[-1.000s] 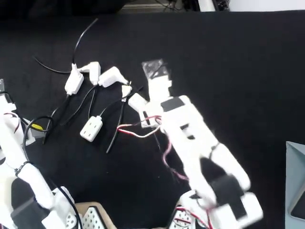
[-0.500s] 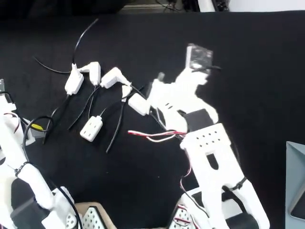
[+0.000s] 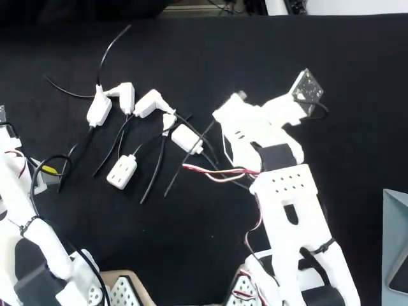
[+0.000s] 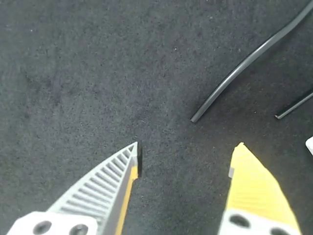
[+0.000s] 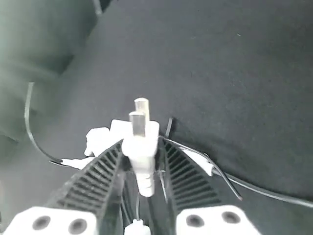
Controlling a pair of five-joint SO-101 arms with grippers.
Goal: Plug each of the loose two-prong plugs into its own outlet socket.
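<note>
Jaws of the right gripper point(image 5: 142, 143) clamp the white plug point(image 5: 141, 152), prongs jutting past their tips.

Black table point(image 3: 357, 76), 3 white outlet sockets point(image 3: 122, 171), plugs point(image 3: 150, 102) — black cords point(image 3: 76, 95)

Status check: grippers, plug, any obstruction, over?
Left gripper open over table. Right gripper shut on two-prong plug, prongs outward. Black cords lie beside the outlet sockets.

Bench point(image 4: 73, 58): matt, finely napped black cloth. Plug point(image 5: 141, 142): smooth white plastic with dull metal prongs point(image 5: 141, 104). Fingers point(image 5: 95, 178): ribbed plastic. Cord point(image 4: 244, 68): smooth black sheath.
</note>
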